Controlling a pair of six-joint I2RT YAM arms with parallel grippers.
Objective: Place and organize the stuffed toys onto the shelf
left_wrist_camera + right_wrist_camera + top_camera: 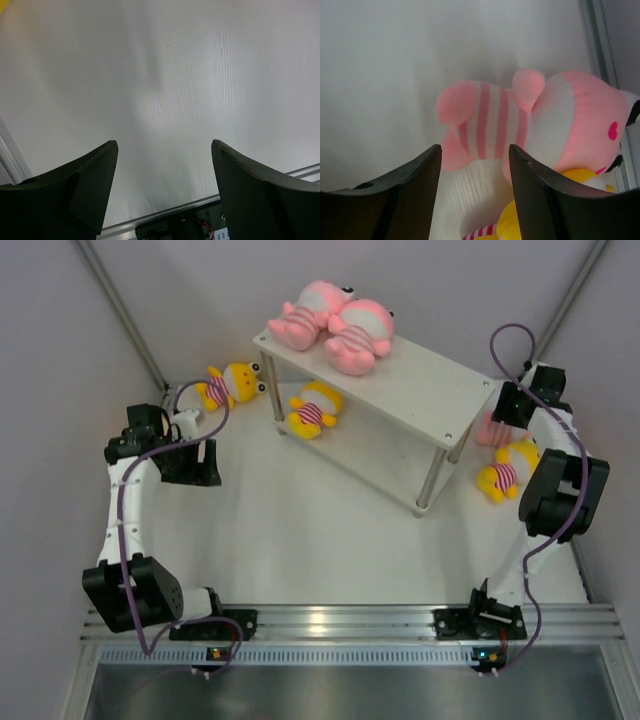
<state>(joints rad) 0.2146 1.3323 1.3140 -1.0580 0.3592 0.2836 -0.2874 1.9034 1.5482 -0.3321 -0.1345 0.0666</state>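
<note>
The white shelf (420, 375) stands at the middle back. Two pink stuffed toys (310, 310) (360, 335) lie on its top board at the far left end. A yellow toy (315, 408) lies under that board. Another yellow one (232, 383) sits left of the shelf. On the right, a pink toy (520, 120) (488, 432) lies against a yellow toy (505, 472) (565, 190). My right gripper (503, 418) (475, 147) hangs over the pink toy's striped body, jaws apart, tips at its legs. My left gripper (195, 468) (164, 145) is open over bare table.
Grey walls close in on both sides and behind. A metal rail (340, 620) with both arm bases runs along the near edge. The shelf's silver legs (430, 485) stand between the two arms. A wall strip (600, 45) runs just beside the right-hand toys.
</note>
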